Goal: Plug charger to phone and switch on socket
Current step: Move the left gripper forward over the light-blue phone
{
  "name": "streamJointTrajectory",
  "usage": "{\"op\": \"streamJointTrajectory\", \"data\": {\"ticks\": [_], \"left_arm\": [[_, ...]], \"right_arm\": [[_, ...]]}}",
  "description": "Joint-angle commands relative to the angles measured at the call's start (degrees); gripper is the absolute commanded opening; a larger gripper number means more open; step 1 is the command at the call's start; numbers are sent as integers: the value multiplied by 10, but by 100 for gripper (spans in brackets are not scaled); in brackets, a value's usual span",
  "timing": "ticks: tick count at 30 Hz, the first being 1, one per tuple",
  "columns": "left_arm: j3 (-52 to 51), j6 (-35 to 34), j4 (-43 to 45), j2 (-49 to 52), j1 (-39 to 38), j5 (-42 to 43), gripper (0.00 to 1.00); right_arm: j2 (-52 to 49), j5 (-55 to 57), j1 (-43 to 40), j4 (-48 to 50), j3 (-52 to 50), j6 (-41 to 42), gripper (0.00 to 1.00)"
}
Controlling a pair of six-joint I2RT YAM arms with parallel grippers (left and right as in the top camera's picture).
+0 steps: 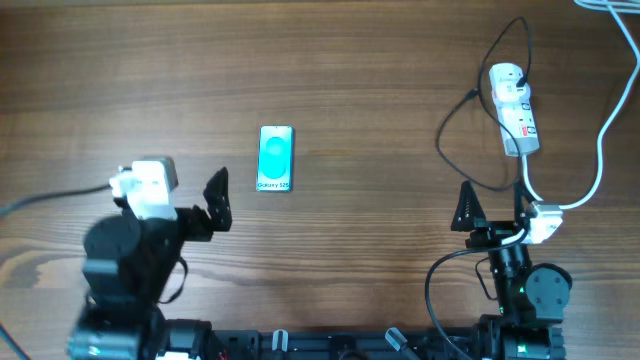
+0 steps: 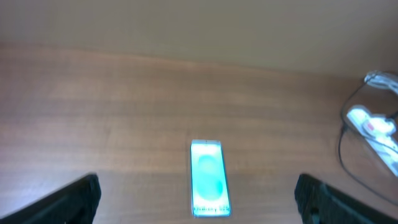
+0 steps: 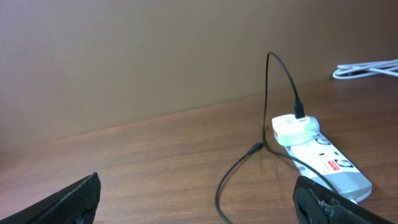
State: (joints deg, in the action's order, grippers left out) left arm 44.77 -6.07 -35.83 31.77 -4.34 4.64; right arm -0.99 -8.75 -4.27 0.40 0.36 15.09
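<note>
The phone (image 1: 275, 158) lies flat on the wooden table, turquoise screen up, with its "Galaxy S25" end toward me. It also shows in the left wrist view (image 2: 210, 177). My left gripper (image 1: 180, 200) (image 2: 198, 186) is open and empty, high above the table. The socket (image 1: 513, 110) (image 3: 323, 162) lies at the far right with a white adapter plugged in. The charger (image 1: 442, 140) (image 3: 283, 68) loops from the adapter; its small plug (image 3: 255, 148) rests loose on the table left of the socket. My right gripper (image 1: 495, 210) (image 3: 196, 186) is open and empty, near the cable loop.
A thick white cord (image 1: 600, 150) (image 3: 367, 68) trails from the socket toward the far right corner. The socket also shows at the right edge of the left wrist view (image 2: 373, 127). The arm bases stand along the table's front edge.
</note>
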Motion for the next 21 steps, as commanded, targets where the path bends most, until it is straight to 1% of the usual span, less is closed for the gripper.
{"op": "streamJointTrajectory", "data": {"ticks": [1, 4, 7, 10, 14, 18, 21], "left_arm": [[169, 9, -71, 105, 1, 9, 100], [297, 9, -159, 180, 1, 17, 100], [405, 9, -236, 248, 1, 43, 100], [474, 9, -281, 304, -3, 57, 100], [490, 10, -286, 353, -37, 57, 100], [490, 10, -285, 403, -81, 15, 100], [490, 10, -280, 443, -104, 13, 100]], "right_arm": [[7, 6, -1, 2, -1, 0, 100], [7, 6, -1, 2, -1, 0, 100], [7, 6, -1, 2, -1, 0, 100], [7, 6, -1, 2, -1, 0, 100], [7, 6, -1, 2, -1, 0, 99], [7, 6, -1, 2, -1, 0, 100], [7, 6, -1, 2, -1, 0, 100]]}}
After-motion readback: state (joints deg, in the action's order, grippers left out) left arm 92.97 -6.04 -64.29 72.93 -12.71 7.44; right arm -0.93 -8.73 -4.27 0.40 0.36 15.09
